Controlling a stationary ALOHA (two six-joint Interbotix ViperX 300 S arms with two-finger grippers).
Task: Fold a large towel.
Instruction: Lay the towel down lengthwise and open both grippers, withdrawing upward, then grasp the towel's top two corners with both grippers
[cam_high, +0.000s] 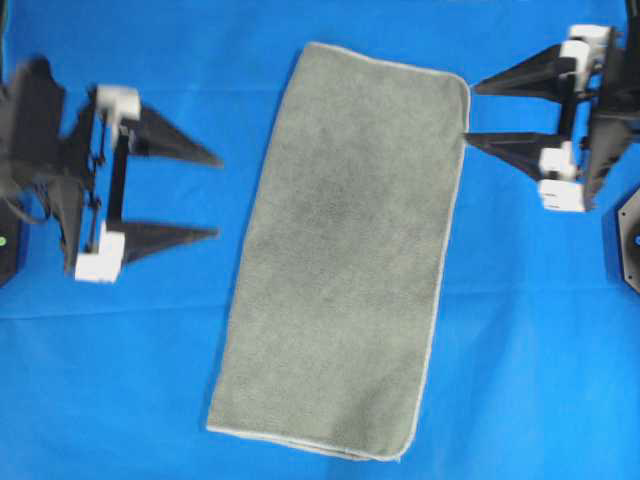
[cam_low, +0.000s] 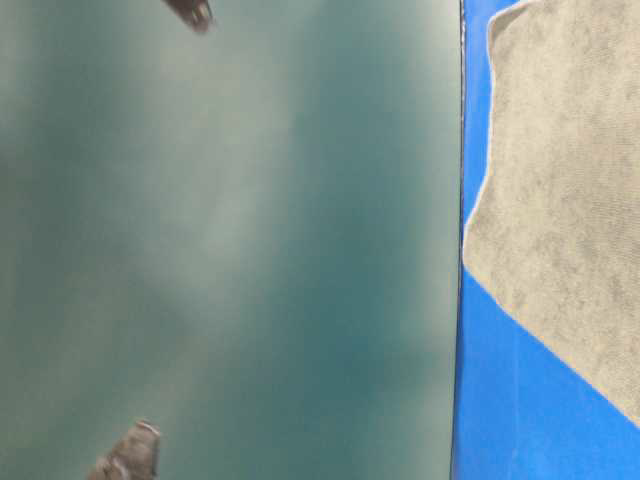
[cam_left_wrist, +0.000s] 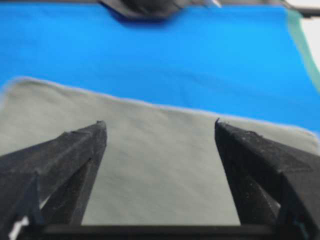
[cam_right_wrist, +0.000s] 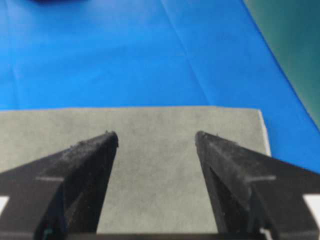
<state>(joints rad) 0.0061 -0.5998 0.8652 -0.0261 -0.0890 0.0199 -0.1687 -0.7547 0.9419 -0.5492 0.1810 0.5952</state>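
Note:
The grey-green towel (cam_high: 345, 250) lies flat on the blue sheet as a long rectangle, running from the far middle to the near edge, tilted slightly. It also shows in the table-level view (cam_low: 570, 200), the left wrist view (cam_left_wrist: 160, 165) and the right wrist view (cam_right_wrist: 155, 160). My left gripper (cam_high: 218, 196) is open and empty, left of the towel's long edge, apart from it. My right gripper (cam_high: 470, 112) is open and empty, its fingertips at the towel's far right corner.
The blue sheet (cam_high: 150, 380) covers the table. A dark base part (cam_high: 625, 235) sits at the right edge. In the table-level view a blurred green surface (cam_low: 230, 240) fills the left side.

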